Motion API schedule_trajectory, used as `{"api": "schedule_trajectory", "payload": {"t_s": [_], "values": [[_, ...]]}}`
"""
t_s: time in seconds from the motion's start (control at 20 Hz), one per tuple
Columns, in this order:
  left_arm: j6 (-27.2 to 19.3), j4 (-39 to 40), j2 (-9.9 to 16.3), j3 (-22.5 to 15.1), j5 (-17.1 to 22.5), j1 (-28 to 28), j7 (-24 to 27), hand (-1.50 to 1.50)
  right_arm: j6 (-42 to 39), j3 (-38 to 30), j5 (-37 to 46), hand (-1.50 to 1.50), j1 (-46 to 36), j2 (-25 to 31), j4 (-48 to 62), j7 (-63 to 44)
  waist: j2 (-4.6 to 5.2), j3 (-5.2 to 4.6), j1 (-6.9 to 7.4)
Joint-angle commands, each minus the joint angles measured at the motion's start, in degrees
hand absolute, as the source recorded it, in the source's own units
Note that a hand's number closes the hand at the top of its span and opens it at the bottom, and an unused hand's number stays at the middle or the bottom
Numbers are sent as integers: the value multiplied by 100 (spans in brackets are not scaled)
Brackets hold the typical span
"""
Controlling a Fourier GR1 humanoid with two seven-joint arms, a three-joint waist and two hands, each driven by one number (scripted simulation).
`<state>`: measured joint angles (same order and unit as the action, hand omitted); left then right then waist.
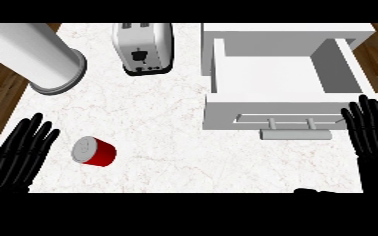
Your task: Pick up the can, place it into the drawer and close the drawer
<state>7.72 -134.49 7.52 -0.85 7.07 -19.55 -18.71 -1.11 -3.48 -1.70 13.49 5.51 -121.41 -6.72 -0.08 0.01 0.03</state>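
A red can (94, 151) with a silver top stands upright on the white marble counter (170, 130) at the lower left. My left hand (24, 150) rests open just to its left, fingers up, apart from the can. The white drawer (283, 75) stands pulled open at the right, its inside empty, with a handle (295, 134) on its front. My right hand (365, 127) is open at the right edge, fingers straight, beside the drawer's front corner.
A white toaster (144, 47) stands at the back centre. A large grey cylinder (40, 57) sits at the back left. Dark wood floor shows past the counter's left edge.
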Motion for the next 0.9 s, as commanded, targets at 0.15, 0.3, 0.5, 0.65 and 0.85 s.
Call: {"api": "schedule_trajectory", "payload": {"t_s": [0.15, 0.3, 0.5, 0.65, 0.85], "values": [[199, 516, -45, 515, 110, 134, 146, -150, -224, -245, -102, -150, 101, -1, 131, 209, 2, -1, -6], [187, 424, -167, 390, 37, 137, -48, -150, -397, -405, -237, -150, 177, -11, 296, 498, 2, -1, -3], [536, 1083, 44, 1064, 453, 225, 543, -150, -443, -292, -126, -150, 317, -135, 333, 612, 1, -2, -5], [537, 1889, -101, 745, -74, 612, 885, -150, -531, -457, -226, -150, 276, -53, 203, 449, 5, -2, -23], [482, 1653, -197, 784, -109, 538, 743, -150, -697, -734, -380, -150, 43, 125, 126, 172, 3, -1, -7]]}}
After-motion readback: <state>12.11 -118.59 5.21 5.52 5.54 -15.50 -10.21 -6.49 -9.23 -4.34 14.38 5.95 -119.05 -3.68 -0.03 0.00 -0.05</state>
